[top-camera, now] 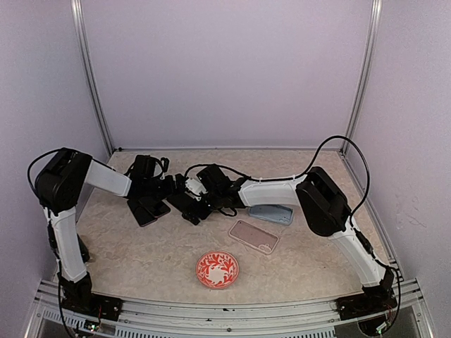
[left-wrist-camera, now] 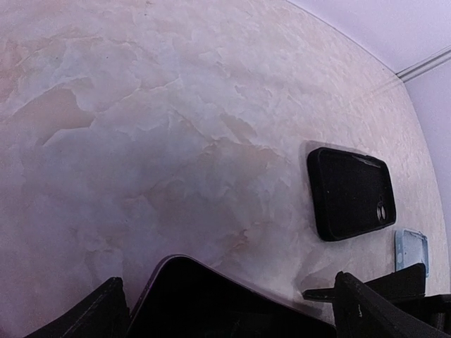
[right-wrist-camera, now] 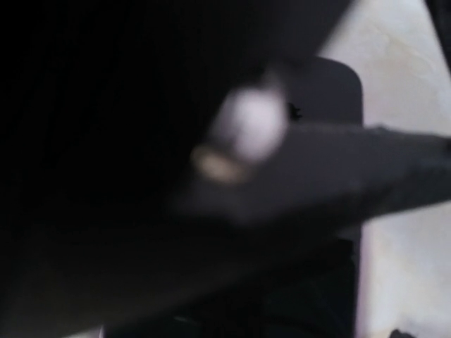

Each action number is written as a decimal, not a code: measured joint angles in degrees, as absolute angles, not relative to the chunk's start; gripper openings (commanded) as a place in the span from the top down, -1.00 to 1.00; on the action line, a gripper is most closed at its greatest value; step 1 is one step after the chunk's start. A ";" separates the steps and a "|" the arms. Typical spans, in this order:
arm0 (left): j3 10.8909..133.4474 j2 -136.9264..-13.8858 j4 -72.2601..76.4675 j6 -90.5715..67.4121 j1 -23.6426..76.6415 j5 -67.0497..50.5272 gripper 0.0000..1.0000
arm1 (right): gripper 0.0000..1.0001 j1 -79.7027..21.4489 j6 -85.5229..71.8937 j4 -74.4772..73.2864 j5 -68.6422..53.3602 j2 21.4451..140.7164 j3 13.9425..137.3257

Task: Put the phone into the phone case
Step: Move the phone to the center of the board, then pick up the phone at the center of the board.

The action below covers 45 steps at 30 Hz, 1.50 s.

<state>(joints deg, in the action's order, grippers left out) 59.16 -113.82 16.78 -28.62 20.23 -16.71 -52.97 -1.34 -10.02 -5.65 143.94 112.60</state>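
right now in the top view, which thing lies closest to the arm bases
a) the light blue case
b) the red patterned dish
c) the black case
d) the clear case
b: the red patterned dish lies nearest the bottom edge of the top view, where the bases are. The clear case is just beyond it and the light blue case is farther back.

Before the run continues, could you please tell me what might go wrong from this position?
The left gripper is open near one end of the dark glossy phone; if gripped there, it may tilt or slip. The right gripper sits close beside it near the black rectangular phone case; they could collide. The right wrist view is dark and blurred, but that gripper is open.
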 measured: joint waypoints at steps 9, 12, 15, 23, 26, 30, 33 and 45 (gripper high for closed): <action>58.15 -112.42 15.68 -29.34 20.23 -16.03 -0.98 | -0.99 -53.28 2.22 -9.06 -2.72 143.87 112.14; 57.78 -111.92 15.14 -29.52 20.14 -16.16 -0.98 | -0.99 -53.36 3.25 -7.35 -1.56 143.26 110.59; 57.10 -111.31 14.98 -29.76 19.75 -16.58 -0.98 | -0.99 -53.36 3.84 -7.22 -0.78 143.13 110.48; 56.25 -109.73 13.30 -30.57 19.07 -17.39 -0.98 | -0.99 -52.53 4.23 -8.84 -3.86 143.13 110.98; 56.03 -108.38 12.29 -30.68 18.92 -17.39 -0.98 | -0.99 -51.72 4.43 -10.83 -6.50 143.15 111.63; 55.88 -104.79 11.09 -30.92 18.68 -17.21 -0.98 | -0.99 -50.81 4.80 -13.37 -9.06 143.35 112.71; 55.96 -101.19 10.68 -31.05 18.57 -16.34 -0.98 | -0.96 -50.70 5.10 -14.13 -9.93 143.39 113.01; 56.47 -90.87 7.55 -31.70 18.46 -11.53 -0.98 | -0.53 -50.70 5.61 -15.55 -10.70 143.50 113.67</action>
<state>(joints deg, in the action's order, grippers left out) 56.47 -90.87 7.55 -31.70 18.46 -11.53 -50.70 5.61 -15.55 -10.70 143.50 113.67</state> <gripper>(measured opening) 0.989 0.804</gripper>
